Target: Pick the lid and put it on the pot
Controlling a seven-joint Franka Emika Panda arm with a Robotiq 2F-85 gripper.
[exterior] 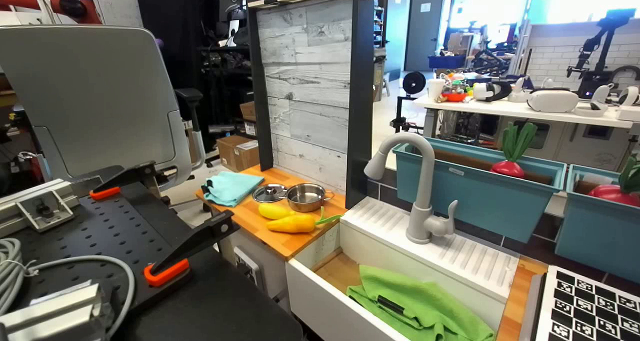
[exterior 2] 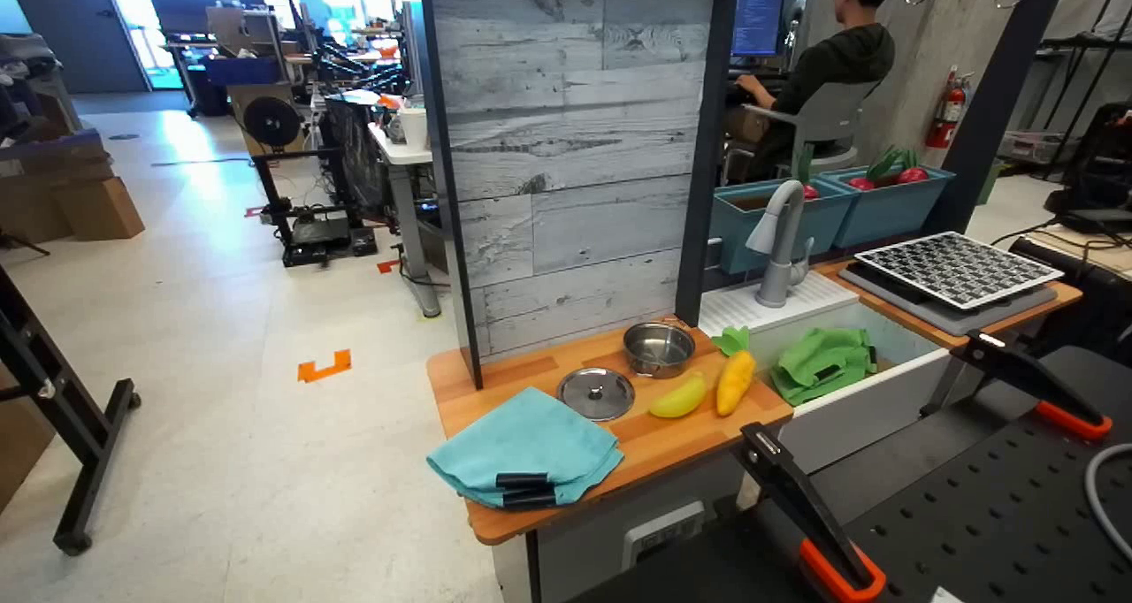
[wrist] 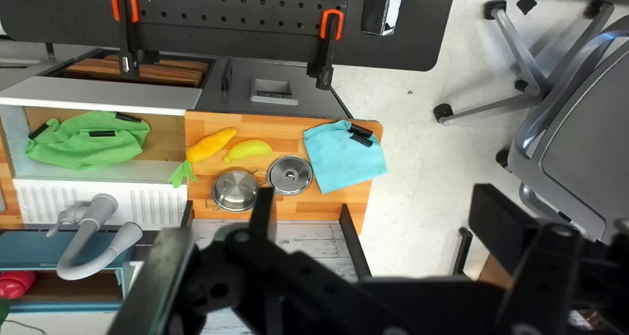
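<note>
The shiny silver lid lies flat on the wooden counter, knob up. It also shows in both exterior views. The small steel pot stands upright and uncovered right beside the lid, with thin wire handles. It shows in both exterior views. One handle points toward the lid; I cannot tell if they touch. My gripper is open and empty in the wrist view, high above the counter, its fingers wide apart. It is not in the exterior views.
A yellow banana, an orange carrot and a blue cloth lie around the lid and pot. A white plank wall rises behind them. The sink with a green cloth and grey faucet adjoins the counter.
</note>
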